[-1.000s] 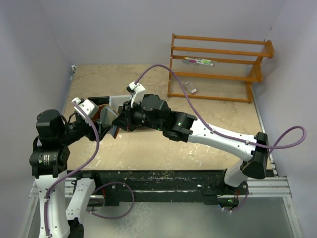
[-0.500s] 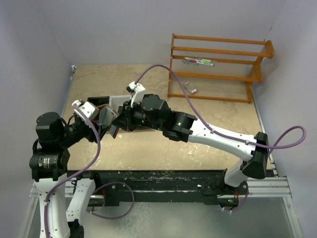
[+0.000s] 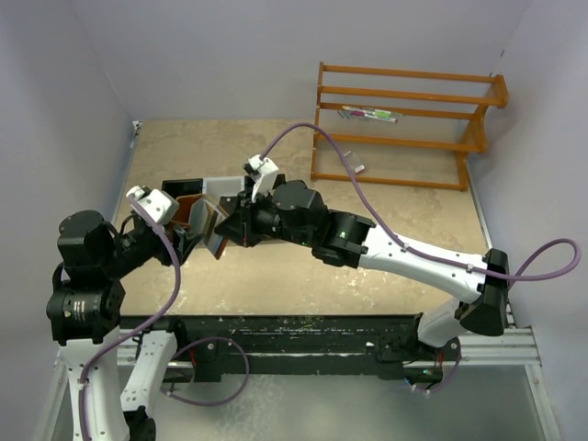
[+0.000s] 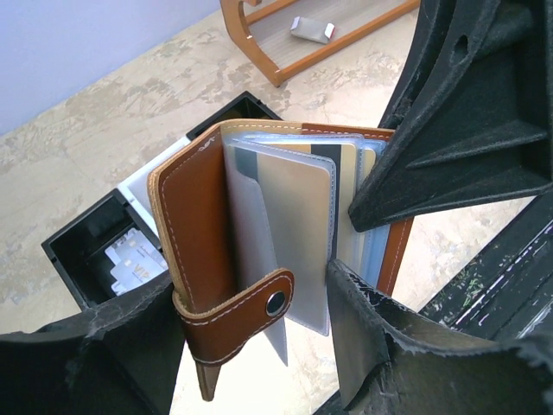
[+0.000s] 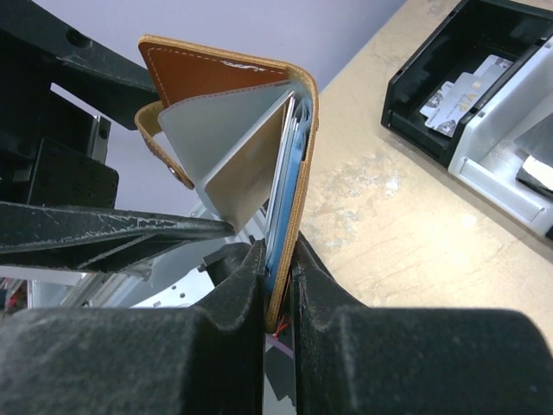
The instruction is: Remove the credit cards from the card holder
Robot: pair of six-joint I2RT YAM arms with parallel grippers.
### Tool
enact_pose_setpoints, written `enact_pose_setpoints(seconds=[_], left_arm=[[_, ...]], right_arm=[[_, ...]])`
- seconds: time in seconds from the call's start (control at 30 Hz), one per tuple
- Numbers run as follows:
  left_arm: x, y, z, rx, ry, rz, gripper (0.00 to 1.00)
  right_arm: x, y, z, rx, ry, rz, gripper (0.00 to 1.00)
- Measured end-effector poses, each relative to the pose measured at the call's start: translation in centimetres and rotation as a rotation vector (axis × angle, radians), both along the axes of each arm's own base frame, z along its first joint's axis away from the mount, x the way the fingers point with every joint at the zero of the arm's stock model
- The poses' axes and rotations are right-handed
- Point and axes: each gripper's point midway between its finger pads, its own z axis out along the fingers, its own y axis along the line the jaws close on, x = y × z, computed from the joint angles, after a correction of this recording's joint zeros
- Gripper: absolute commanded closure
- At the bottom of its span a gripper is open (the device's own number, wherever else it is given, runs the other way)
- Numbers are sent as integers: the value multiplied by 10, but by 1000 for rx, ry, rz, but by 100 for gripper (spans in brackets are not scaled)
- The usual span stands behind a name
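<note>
Card holder (image 4: 197,216) was up off the table (image 3: 276,271), open and roughly upright, held by the R gripper alone over the near-left area. It hung just in front of the black & white tray (image 3: 184,187).

L gripper (image 4: 255,290) had its fingers (image 4: 130,337) set wide around the holder's lower part. One was by the outside of the brown cover, the other by the edge of a clear sleeve.

R gripper (image 5: 278,259) was pinched nearly closed on the opposite edge. It grasped the back cover w/ light blue card edges inside it.

Cards (image 4: 298,216) sat in the sleeves. A whitish-tan one was in front, light blue ones were behind it next to the R fingers, and a dark stripe showed at the top of one. Sleeves were fanned apart.

The tray sat on the table behind the holder, w/ some pale flat pieces (image 4: 130,259) in one black compartment.

A wooden rack (image 3: 404,119) stood far right, well apart. It had pens (image 3: 370,115) on a shelf and a small silvery item (image 3: 356,163) lower down.
</note>
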Motion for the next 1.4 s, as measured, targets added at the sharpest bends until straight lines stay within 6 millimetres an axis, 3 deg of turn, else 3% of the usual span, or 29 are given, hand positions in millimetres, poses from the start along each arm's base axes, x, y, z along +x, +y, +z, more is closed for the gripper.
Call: enact_pose_setpoints(seconds=[0.2, 0.43, 0.7, 0.83, 1.0, 1.2, 1.3, 1.33, 1.4], left_arm=[[-3, 0, 3, -5, -4, 4, 39], [1, 11, 1, 16, -7, 76, 55], [4, 18, 5, 14, -11, 126, 56], [-1, 8, 6, -10, 8, 74, 58], [-11, -14, 13, -77, 70, -57, 76], [-19, -31, 15, -140, 147, -171, 84], [-21, -36, 16, -168, 172, -203, 91], [-23, -38, 17, -176, 179, -213, 94], [-27, -42, 20, -199, 193, -237, 100]], right_arm=[[-3, -6, 2, 3, -4, 3, 100], [-16, -12, -9, -9, 11, 59, 100], [-30, -17, -1, 23, -1, 119, 100], [-34, -18, -2, 27, -4, 135, 100], [-35, -23, -2, 54, -20, 173, 100], [-39, -44, 0, 169, -27, 275, 100], [-30, -51, 1, 198, -32, 280, 100], [-31, -52, 1, 208, -31, 292, 95], [-30, -54, 2, 223, -34, 310, 75]])
